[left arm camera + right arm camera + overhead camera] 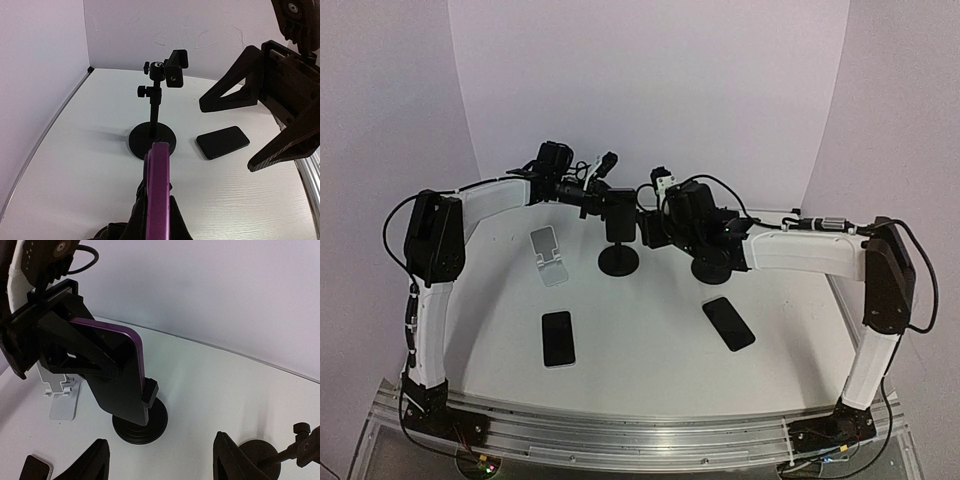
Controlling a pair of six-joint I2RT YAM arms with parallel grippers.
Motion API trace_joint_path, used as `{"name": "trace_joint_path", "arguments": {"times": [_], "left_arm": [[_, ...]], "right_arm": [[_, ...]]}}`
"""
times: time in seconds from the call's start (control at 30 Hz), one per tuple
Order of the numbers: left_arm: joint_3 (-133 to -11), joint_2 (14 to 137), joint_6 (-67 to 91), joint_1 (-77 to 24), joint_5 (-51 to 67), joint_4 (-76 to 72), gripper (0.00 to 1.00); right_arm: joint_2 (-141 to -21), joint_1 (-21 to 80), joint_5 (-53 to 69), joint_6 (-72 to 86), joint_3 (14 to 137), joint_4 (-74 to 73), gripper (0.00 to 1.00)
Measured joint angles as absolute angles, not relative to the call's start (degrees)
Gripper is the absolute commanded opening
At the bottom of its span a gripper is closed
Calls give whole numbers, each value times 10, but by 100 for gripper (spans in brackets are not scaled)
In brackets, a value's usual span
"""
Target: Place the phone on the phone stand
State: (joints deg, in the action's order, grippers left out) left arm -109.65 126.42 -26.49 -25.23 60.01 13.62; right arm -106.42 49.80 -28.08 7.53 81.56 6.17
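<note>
My left gripper [603,203] is shut on a purple-cased phone [619,215] and holds it upright over a black stand's round base [618,260]. In the left wrist view the phone [160,170] shows edge-on between my fingers [134,212]. In the right wrist view its dark face [117,380] rests against the stand's clamp [150,391] above the base [140,424]; I cannot tell if it is seated. My right gripper [648,228] is open and empty just right of the phone, its fingertips [97,455] spread wide.
A second black stand with a clamp [159,100] stands under my right arm [710,265]. A white stand [548,255] is to the left. Two dark phones lie flat on the table, one near left [557,338] and one near right [728,322].
</note>
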Motion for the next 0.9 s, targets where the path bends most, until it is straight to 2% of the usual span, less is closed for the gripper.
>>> {"name": "trace_joint_path", "arguments": {"times": [0.13, 0.43, 0.6, 0.8, 0.9], "left_arm": [[-1100, 1265, -264, -253, 600, 144, 34], [-1106, 1265, -266, -257, 594, 152, 45], [-1107, 1265, -270, -256, 597, 152, 62], [-1106, 1264, -284, -249, 605, 160, 87], [-1102, 1262, -289, -246, 606, 167, 93]], "right_arm": [[-1060, 498, -281, 75, 816, 61, 64], [-1052, 498, -279, 76, 815, 61, 65], [-1052, 498, -274, 76, 814, 61, 65], [-1052, 498, -266, 76, 814, 60, 67], [-1052, 498, -261, 76, 814, 59, 68]]}}
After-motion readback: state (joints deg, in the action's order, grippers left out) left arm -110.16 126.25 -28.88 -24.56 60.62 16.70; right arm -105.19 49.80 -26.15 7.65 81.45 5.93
